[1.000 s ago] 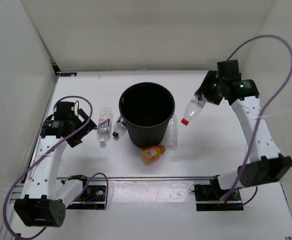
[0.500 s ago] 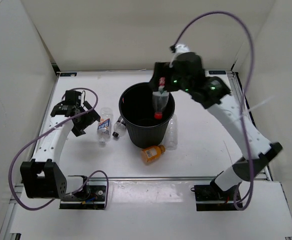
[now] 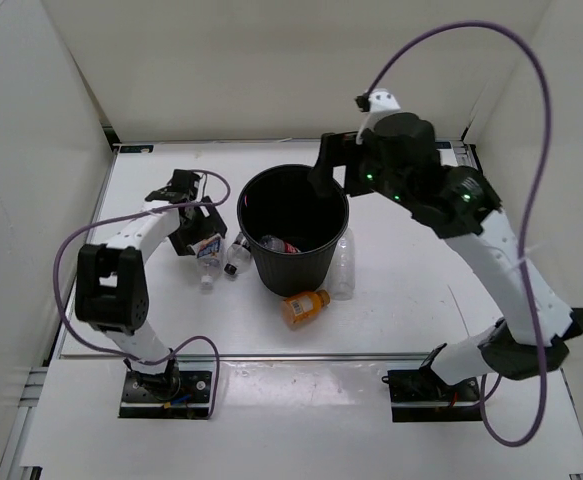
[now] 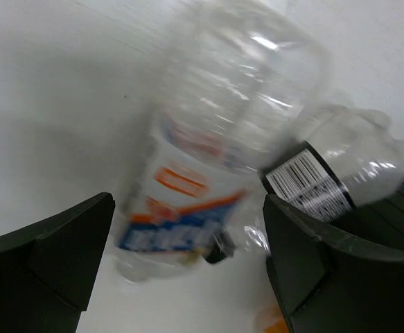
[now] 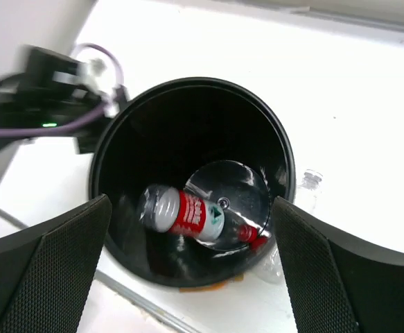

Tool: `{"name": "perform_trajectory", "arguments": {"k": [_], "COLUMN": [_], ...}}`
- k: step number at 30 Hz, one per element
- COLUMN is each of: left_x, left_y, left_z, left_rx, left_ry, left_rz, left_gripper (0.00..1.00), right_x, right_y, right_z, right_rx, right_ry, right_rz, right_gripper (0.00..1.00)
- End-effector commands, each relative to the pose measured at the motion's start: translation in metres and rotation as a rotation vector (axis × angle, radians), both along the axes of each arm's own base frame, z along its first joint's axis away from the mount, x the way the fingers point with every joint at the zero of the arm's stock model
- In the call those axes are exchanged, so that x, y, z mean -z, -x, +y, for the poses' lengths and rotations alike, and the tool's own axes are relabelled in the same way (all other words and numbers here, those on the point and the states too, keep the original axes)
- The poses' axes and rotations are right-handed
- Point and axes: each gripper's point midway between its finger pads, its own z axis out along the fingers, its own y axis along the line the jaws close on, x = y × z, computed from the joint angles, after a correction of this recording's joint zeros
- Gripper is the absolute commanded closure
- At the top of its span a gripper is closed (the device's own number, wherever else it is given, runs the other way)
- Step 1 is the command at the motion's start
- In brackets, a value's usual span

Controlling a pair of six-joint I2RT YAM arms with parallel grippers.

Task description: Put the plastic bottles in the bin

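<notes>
The black bin (image 3: 256, 262) stands mid-table. A red-labelled plastic bottle (image 5: 188, 215) lies on the bin's floor (image 5: 236, 182). My right gripper (image 3: 329, 180) hangs open above the bin's far right rim (image 5: 188, 83) and holds nothing. Left of the bin lie a blue-white labelled bottle (image 3: 208, 252) and a black-capped bottle (image 3: 238, 250). My left gripper (image 3: 193, 225) is open just above them. In the left wrist view the blue-white bottle (image 4: 188, 201) sits between the open fingers (image 4: 49, 257), with the barcode-labelled bottle (image 4: 326, 166) beside it. A plain clear bottle (image 3: 343, 265) and an orange bottle (image 3: 304, 307) lie against the bin's near right side.
White walls (image 3: 31, 150) enclose the table on the left, back and right. A metal rail (image 3: 291, 355) runs along the near edge, with both arm bases in front of it. The right arm's purple cable (image 3: 531, 150) arcs high over the right side.
The right arm swung from the right side to over the bin, opened, and the red-labelled bottle dropped in. The left arm reached forward to the bottles left of the bin.
</notes>
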Motion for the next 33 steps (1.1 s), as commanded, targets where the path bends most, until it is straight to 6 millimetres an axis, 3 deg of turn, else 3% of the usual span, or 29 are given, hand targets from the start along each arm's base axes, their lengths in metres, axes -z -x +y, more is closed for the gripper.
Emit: {"name": "perform_trajectory", "arguments": {"k": [1, 4, 7, 9, 12, 13, 14, 16, 17, 19, 20, 23, 25, 28, 29, 30, 31, 33], "left_x": [0.013, 0.037, 0.044, 0.044, 0.021, 0.009, -0.026, -0.07, -0.122, -0.175, -0.219, -0.287, -0.314, -0.369, -0.387, -0.391, -0.391, -0.377], "left_y": [-0.012, -0.011, -0.012, -0.011, -0.015, -0.016, -0.024, -0.025, -0.03, -0.031, -0.024, -0.013, -0.01, 0.001, 0.005, 0.006, 0.012, 0.008], "left_z": [-0.002, 0.002, 0.004, -0.001, 0.002, 0.005, 0.012, 0.016, 0.015, 0.011, 0.006, -0.005, -0.011, -0.042, -0.067, -0.08, -0.105, -0.137], "left_rx": [0.056, 0.067, 0.064, 0.096, 0.097, 0.079, 0.046, -0.006, -0.027, -0.061, -0.06, -0.056, -0.049, 0.059, 0.155, 0.202, 0.289, 0.376], "left_ry": [-0.036, -0.07, -0.08, -0.078, -0.092, -0.105, -0.133, -0.132, -0.103, -0.046, -0.003, 0.079, 0.137, 0.243, 0.301, 0.318, 0.333, 0.334], "left_rz": [0.005, 0.068, 0.078, 0.078, 0.03, 0.007, -0.083, -0.166, -0.298, -0.434, -0.545, -0.723, -0.784, -0.915, -0.966, -0.977, -0.97, -0.929], "left_gripper": [0.0, 0.0, 0.0, 0.04, 0.16, 0.16, 0.18, 0.24, 0.24, 0.32, 0.34, 0.41, 0.43, 0.43, 0.43, 0.43, 0.43, 0.43], "right_x": [-0.007, -0.003, -0.004, 0.007, 0.007, 0.007, 0.007, 0.01, 0.019, 0.031, 0.047, 0.061, 0.074, 0.088, 0.091, 0.098, 0.111, 0.124], "right_y": [0.017, 0.024, 0.03, 0.029, 0.029, 0.029, 0.03, 0.03, 0.03, 0.028, 0.023, 0.017, 0.011, 0.004, 0.003, -0.001, 0.001, -0.007], "right_z": [-0.02, -0.028, -0.033, -0.035, -0.035, -0.035, -0.034, -0.033, -0.032, -0.032, -0.037, -0.048, -0.057, -0.066, -0.071, -0.077, -0.08, -0.09], "right_rx": [0.006, 0.009, 0.009, 0.015, 0.015, 0.015, 0.006, 0.01, 0.018, 0.055, 0.094, 0.157, 0.184, 0.236, 0.263, 0.29, 0.292, 0.339], "right_ry": [0.013, 0.021, 0.02, 0.055, 0.055, 0.055, 0.052, 0.05, 0.054, 0.038, 0.054, 0.006, -0.003, -0.034, -0.048, -0.054, -0.048, -0.074], "right_rz": [0.004, 0.022, 0.021, 0.036, 0.036, 0.036, 0.039, 0.051, 0.075, 0.126, 0.163, 0.234, 0.272, 0.335, 0.349, 0.371, 0.403, 0.442], "right_gripper": [0.0, 0.0, 0.0, 0.0, 0.0, 0.0, 0.0, 0.0, 0.0, 0.0, 0.0, 0.0, 0.0, 0.0, 0.0, 0.0, 0.0, 0.0]}}
